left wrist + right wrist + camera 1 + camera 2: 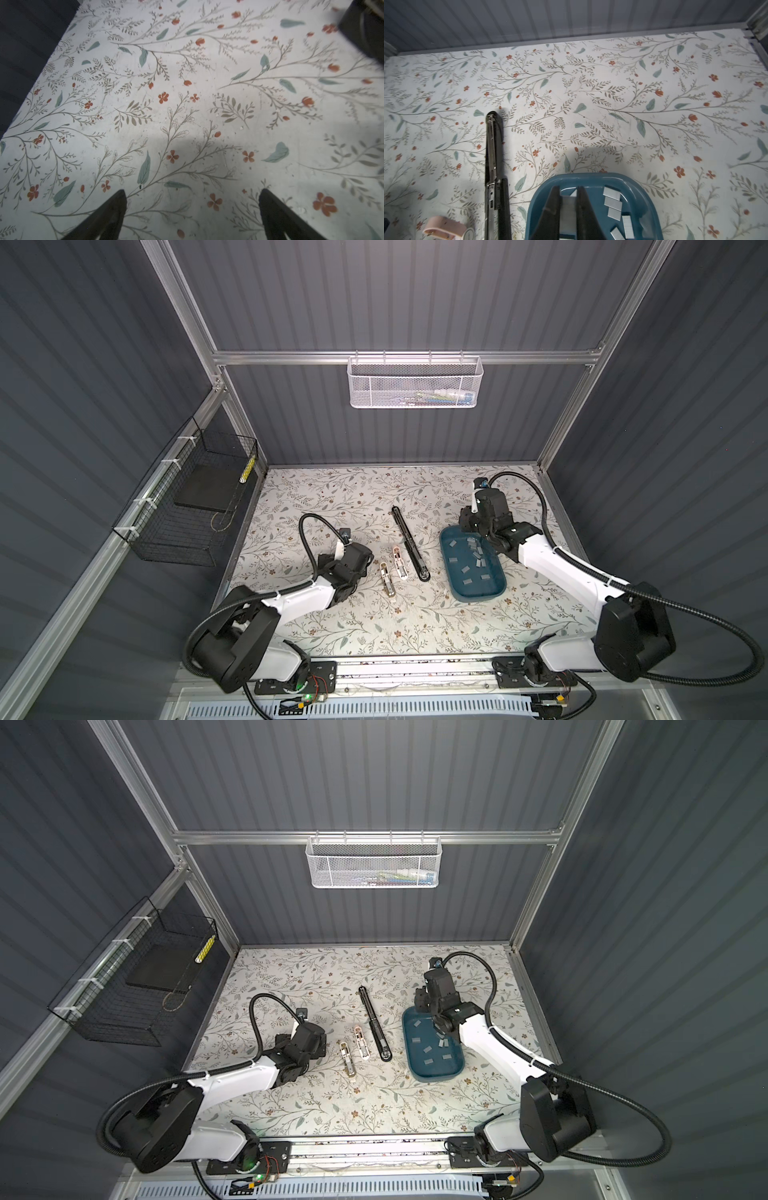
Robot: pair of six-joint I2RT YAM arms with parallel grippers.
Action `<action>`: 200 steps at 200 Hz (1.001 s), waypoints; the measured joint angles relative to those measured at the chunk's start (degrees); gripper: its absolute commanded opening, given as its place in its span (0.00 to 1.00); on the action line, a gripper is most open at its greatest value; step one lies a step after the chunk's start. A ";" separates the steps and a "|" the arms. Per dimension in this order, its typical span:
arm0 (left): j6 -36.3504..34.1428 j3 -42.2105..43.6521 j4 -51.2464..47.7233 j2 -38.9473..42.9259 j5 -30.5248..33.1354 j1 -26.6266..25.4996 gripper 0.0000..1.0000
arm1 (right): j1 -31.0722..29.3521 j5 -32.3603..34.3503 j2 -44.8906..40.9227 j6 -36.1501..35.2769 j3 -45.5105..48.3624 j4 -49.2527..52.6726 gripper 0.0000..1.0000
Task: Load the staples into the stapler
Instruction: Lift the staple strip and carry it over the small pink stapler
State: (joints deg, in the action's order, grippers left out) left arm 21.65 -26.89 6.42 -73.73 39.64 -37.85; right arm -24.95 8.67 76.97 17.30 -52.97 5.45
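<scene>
So, going left to right from my remote seat: left fingers point(110, 216) are spread wide with nothing between them, hovering over bare floral worktop point(374, 497), just left of the two small staplers point(386, 578), both flipped open. Next along is the long black stapler point(409, 543), opened out flat with its metal rail facing up, long axis running front to back with a slight lean. Just right of that sits the blue tray point(591, 176) holding the staples point(612, 202): short flat grey strips, scattered loose at all angles. Right fingers point(552, 207) are up above the tray's far end, and it looks like they're pinching one staple strip point(568, 205) across its width. What matters, I reckon: the black stapler lies left of those fingers, so the right arm is way nearer, and the strip will need lining up with that rail
</scene>
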 measured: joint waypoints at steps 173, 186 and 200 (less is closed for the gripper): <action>-6.19 18.16 17.27 24.02 -20.24 0.04 1.00 | -18.18 -9.40 7.17 4.13 6.25 -11.74 0.03; -6.27 18.47 17.73 25.14 -20.26 0.04 1.00 | -19.54 -9.35 8.70 4.96 6.25 -12.07 0.03; -6.38 19.02 18.56 26.12 -20.31 0.04 1.00 | -20.96 -9.25 9.75 5.84 6.25 -12.96 0.04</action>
State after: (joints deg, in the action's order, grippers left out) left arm 15.27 -7.88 24.97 -47.62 19.33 -37.80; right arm -45.91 -0.58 86.72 23.14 -46.72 -7.51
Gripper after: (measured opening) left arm 0.997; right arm 0.134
